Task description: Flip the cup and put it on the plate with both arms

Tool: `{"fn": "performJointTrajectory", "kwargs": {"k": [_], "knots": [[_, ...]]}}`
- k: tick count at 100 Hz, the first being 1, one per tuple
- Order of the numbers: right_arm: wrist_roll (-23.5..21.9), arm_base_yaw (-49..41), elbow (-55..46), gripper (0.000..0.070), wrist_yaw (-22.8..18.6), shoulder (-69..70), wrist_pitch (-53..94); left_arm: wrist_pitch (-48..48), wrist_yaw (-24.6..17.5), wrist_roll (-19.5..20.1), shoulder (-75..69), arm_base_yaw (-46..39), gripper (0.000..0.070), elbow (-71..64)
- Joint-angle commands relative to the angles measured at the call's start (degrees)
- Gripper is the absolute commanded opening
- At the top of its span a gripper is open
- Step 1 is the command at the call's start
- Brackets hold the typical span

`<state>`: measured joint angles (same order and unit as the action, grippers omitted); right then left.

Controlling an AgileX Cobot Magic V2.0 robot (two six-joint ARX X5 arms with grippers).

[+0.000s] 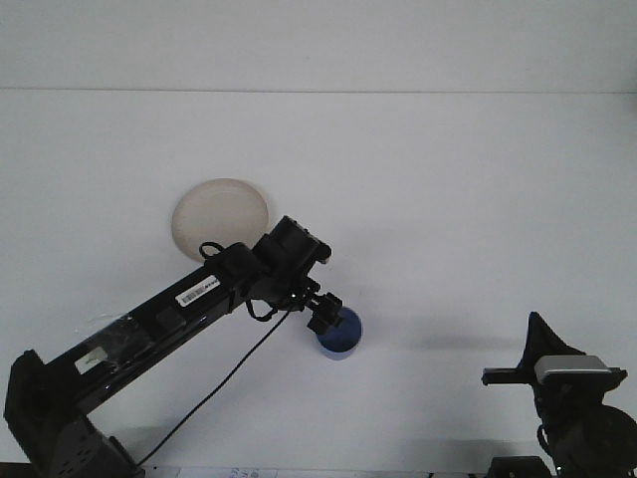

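A blue cup (343, 336) stands upright on the white table, mouth up, near the middle front. My left gripper (324, 313) reaches over the cup's left rim and partly covers it; the fingers are too dark and small to read. A round beige plate (219, 217) lies flat to the upper left of the cup, bare. My right gripper (542, 366) sits low at the bottom right corner, far from the cup, with only its dark body and a fin-like part showing.
The white table (448, 199) stretches wide behind and to the right of the cup. The left arm's black links and a cable (219, 383) run from the bottom left corner up toward the cup.
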<state>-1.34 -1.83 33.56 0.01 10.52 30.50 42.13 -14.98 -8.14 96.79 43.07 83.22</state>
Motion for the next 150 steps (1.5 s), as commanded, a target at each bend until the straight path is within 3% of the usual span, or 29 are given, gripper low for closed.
{"fn": "performJointTrajectory", "kwargs": {"k": [1,18,22,31,35,76,101,130,150], "knots": [[-0.7,0.0,0.4,0.0000,0.0,0.0,-0.9,-0.3,0.2,1.1,2.3,0.8,0.0423,1.2],[-0.8,0.0,0.4,0.0000,0.0,0.0,-0.9,-0.4,0.2,1.2,5.7,1.4,0.0393,1.2],[-0.8,0.0,0.4,0.0000,0.0,0.0,-0.9,-0.3,0.2,1.2,6.1,1.5,0.0314,1.2],[-0.8,0.0,0.4,0.0000,0.0,0.0,-0.9,-0.4,0.2,1.3,6.3,1.8,0.0062,1.2],[-0.8,0.0,0.4,0.0000,0.0,0.0,-0.9,-0.7,0.2,1.4,6.3,2.0,0.0000,1.2],[-0.8,0.0,0.4,0.0000,0.0,0.0,-0.9,5.0,7.2,2.4,4.2,-1.8,0.0006,9.4],[-0.8,0.0,0.4,0.0000,0.0,0.0,-0.9,8.8,18.9,4.7,3.6,-12.8,0.0006,17.7],[-0.9,0.0,0.4,0.0000,0.0,0.0,-0.9,8.8,19.2,4.6,5.5,-26.6,0.0007,17.7],[-1.6,0.0,0.4,0.0000,0.0,0.0,-0.9,8.2,19.2,4.5,7.3,-31.2,0.0007,17.7]]}}
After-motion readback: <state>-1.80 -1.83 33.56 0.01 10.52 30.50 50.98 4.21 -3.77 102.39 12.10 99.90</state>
